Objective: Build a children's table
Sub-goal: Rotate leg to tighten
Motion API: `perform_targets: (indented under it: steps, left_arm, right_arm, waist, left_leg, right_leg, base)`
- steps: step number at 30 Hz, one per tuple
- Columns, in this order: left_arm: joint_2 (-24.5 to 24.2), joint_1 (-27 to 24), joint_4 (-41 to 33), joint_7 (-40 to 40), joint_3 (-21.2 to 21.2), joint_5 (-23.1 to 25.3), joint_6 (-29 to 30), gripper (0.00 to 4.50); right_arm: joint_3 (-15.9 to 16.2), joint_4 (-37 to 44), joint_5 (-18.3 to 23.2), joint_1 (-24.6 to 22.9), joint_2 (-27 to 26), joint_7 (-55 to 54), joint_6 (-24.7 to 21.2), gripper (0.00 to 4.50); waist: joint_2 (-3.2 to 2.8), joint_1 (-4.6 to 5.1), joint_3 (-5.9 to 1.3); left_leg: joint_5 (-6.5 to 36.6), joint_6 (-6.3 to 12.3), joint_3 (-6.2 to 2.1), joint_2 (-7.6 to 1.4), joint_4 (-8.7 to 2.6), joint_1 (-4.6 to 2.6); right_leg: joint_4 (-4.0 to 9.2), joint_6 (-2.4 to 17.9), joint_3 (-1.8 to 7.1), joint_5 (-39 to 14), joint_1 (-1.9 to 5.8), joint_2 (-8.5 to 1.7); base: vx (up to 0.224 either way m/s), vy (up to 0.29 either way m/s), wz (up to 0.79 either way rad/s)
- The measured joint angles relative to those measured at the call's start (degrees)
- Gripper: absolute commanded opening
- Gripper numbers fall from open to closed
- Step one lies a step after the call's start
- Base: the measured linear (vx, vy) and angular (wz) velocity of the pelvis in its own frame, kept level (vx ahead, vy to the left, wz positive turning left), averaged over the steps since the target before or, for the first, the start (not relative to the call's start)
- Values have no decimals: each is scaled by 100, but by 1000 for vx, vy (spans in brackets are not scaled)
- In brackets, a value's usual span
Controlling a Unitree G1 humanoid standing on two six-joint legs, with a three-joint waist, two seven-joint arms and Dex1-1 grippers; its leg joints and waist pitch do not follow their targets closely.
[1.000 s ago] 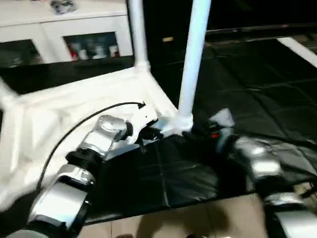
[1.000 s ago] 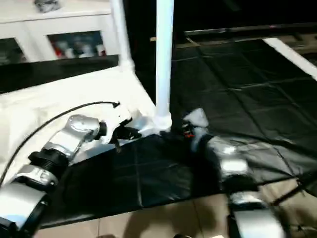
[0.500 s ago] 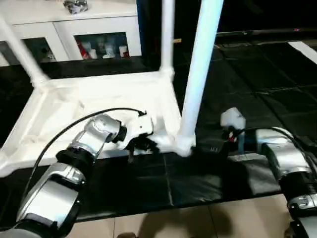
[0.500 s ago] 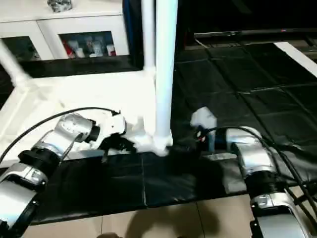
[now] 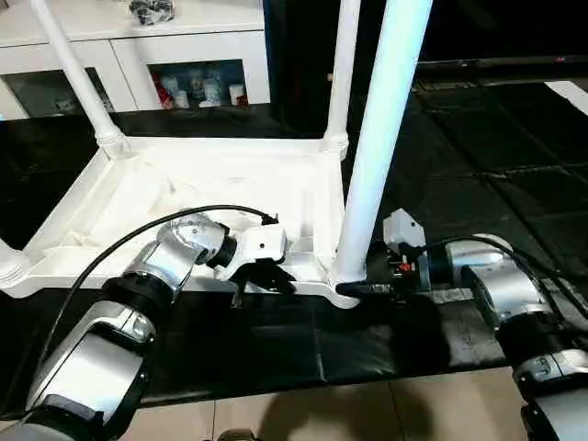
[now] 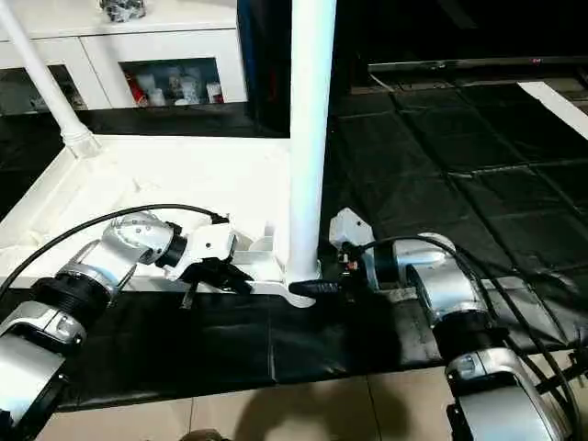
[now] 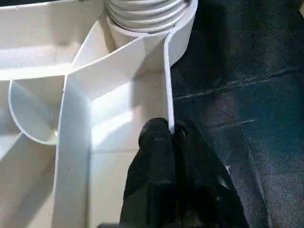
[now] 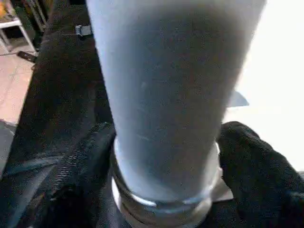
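Table top (image 5: 211, 184) lies upside down on black floor mats (image 5: 478, 156), ribbed underside up, in front of a white cabinet (image 5: 138, 37). Legs stand up from its corner sockets: two at the far corners (image 5: 78, 78) (image 5: 344, 69), the stub of one at the picture's left edge (image 5: 11, 262), and the near leg (image 5: 381, 138) at the robot's right front corner.

Left gripper (image 7: 172, 135): fingers pinched together on the thin near rim of the top, one finger each side of the wall, just beside the near leg's socket. Right gripper (image 6: 308, 288): fingers (image 8: 76, 166) straddle the base of the near leg right at the socket collar, one each side; whether they press the leg yet, cannot tell.

Judged step: seating or turning the near leg into its socket. To do it well, hold the rim pinch firm so the top cannot skid on the mat, grip the leg low by the collar, and keep it upright while turning; gripping higher up risks levering the top over.
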State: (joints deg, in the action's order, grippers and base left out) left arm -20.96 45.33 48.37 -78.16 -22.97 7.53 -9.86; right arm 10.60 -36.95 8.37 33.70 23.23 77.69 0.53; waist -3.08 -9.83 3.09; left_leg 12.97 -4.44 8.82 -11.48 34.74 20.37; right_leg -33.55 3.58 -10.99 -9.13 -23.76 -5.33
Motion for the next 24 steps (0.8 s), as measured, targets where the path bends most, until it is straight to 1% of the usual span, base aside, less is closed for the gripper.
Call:
perform_targets:
  steps: [3, 4, 6, 15, 18, 20, 22, 24]
  left_arm:
    - [1, 0, 1, -34, -4, 2, -7, 0]
    - [1, 0, 3, -35, -4, 2, -7, 0]
    - [2, 0, 7, -35, -7, 5, -8, 0]
    - [20, 3, 34, -35, -1, 6, 24, 0]
    - [96, 25, 69, -22, 56, 3, 276, 0]
    - [177, 73, 154, 54, 88, -6, 481, 0]
    - [329, 156, 305, 310, 150, 6, 716, 0]
    - [509, 235, 498, 768, 251, 15, 1025, 0]
  right_arm:
    - [5, -40, 2, 0, -4, 35, -14, 316]
    - [6, -41, 3, 0, -4, 35, -18, 301]
    - [8, -41, 7, 0, -3, 45, -46, 287]
    - [9, -40, 11, 0, -3, 51, -125, 275]
    - [-4, 24, 17, -23, -4, -4, -331, 274]
    - [-70, 66, 20, -104, -66, -185, -427, 274]
    - [-206, 144, 34, -255, -194, -555, -544, 274]
    - [-417, 202, 28, -358, -362, -1233, -746, 274]
  waist:
    - [0, 0, 0]
    - [0, 0, 0]
    - [-2, -1, -1]
    - [-5, -3, -4]
    - [-17, -8, -13]
    - [-20, -1, -28]
    - [-31, 8, -38]
    - [-34, 60, -39]
  left_leg:
    - [0, 0, 0, 0, 2, 0]
    - [0, 0, 0, 0, 3, 0]
    - [0, 0, 0, 0, 5, -1]
    - [0, 0, 0, 1, 14, -4]
    - [0, 0, 1, 6, 19, -12]
    - [0, 0, 9, 15, 19, -35]
    - [-3, -3, 13, 18, 26, -55]
    - [-11, -21, 47, 15, 24, -101]
  right_leg:
    - [0, 0, 1, 0, 1, 0]
    - [-1, 0, 1, 0, 1, 0]
    - [-3, 0, 1, 0, 1, 0]
    - [-16, -2, 8, -1, 2, 0]
    - [-28, -5, 27, -3, 4, 0]
    - [-44, -40, 60, -24, 14, 4]
    - [-46, -44, 76, -21, 36, 4]
    - [-41, -55, 96, -18, 69, 3]
  base:
    - [0, 0, 0]
    - [0, 0, 0]
    - [0, 0, 0]
    - [0, 0, 0]
    - [0, 0, 0]
    - [0, 0, 0]
    - [0, 0, 0]
    - [0, 0, 0]
